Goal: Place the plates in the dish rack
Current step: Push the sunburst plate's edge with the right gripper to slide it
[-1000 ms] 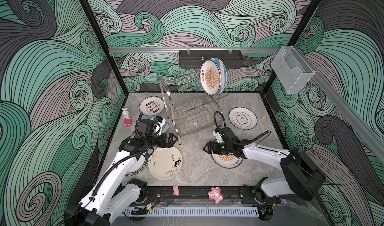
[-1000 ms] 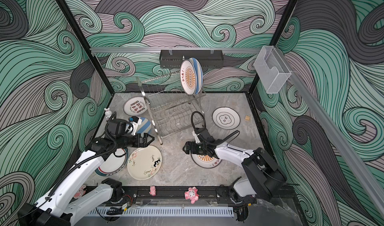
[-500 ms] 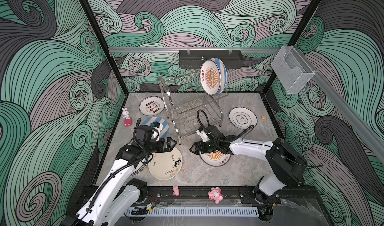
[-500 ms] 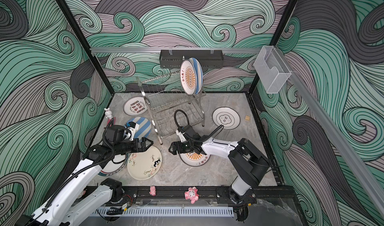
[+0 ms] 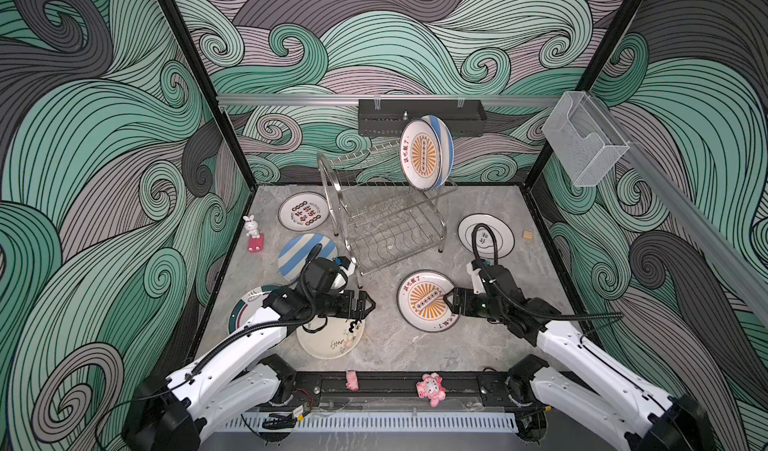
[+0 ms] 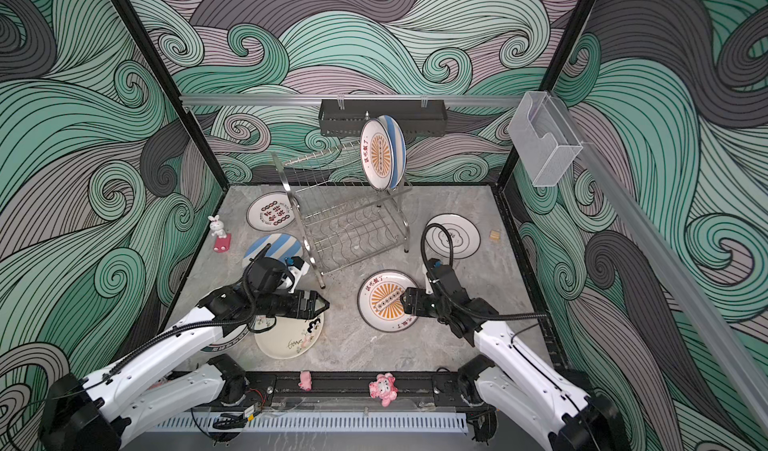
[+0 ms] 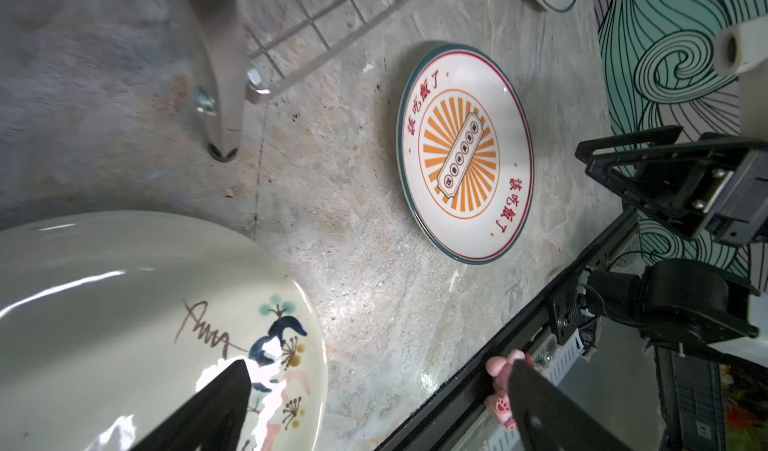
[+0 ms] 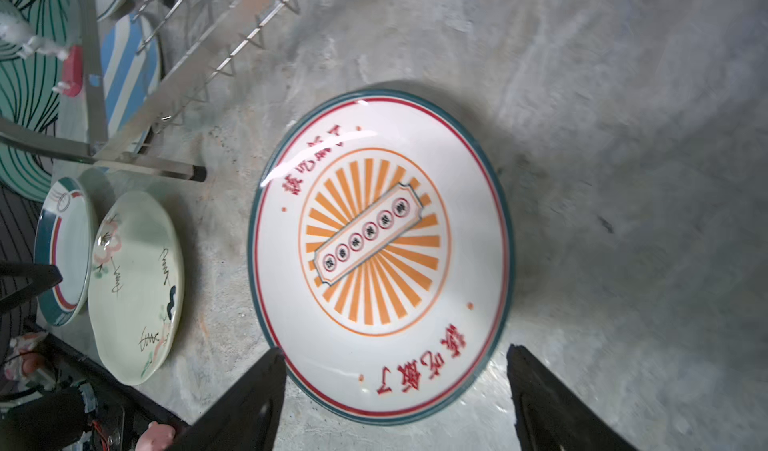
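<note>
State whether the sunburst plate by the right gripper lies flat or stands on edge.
Flat. The sunburst plate lies face up on the table, its round face partly covered by the right gripper in both top views.

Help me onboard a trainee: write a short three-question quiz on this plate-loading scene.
1. True or false: the dish rack holds no plates yet.
2. The right gripper, jaws open, sits at the rim of which plate?
A. the blue-striped one
B. the orange sunburst plate on the table
C. the cloud-outline one
3. How many plates lie on the table?

Key
1. False: a second sunburst plate and a striped plate stand in its top tier.
2. B
3. Six
</note>
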Robot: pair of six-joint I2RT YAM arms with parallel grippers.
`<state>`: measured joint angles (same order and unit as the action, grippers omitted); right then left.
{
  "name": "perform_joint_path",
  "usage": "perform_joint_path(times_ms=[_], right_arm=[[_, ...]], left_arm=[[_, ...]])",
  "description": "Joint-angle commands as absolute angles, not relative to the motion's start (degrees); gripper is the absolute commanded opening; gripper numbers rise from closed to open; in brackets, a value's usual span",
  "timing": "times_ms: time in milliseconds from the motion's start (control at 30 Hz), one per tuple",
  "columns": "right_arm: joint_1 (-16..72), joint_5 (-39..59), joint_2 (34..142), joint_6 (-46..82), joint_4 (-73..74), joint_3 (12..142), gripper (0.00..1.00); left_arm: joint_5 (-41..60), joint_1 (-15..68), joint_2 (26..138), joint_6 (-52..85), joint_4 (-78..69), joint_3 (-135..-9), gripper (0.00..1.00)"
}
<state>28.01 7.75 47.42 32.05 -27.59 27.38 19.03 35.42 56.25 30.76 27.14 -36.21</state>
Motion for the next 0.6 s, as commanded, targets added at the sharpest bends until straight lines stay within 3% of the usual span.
perform_joint_path(times_ms=[0, 567], right_arm=[[24.98, 9.24, 43.92, 33.60, -31.54, 23.87, 0.74], [18.15, 20.15, 53.66, 37.35, -9.65, 15.67, 0.64]], left_arm=[[17.13, 37.64, 60.09, 32.40, 21.78, -36.65, 0.99], [17.28, 40.67, 69.89, 31.72, 15.53, -37.44, 0.99]])
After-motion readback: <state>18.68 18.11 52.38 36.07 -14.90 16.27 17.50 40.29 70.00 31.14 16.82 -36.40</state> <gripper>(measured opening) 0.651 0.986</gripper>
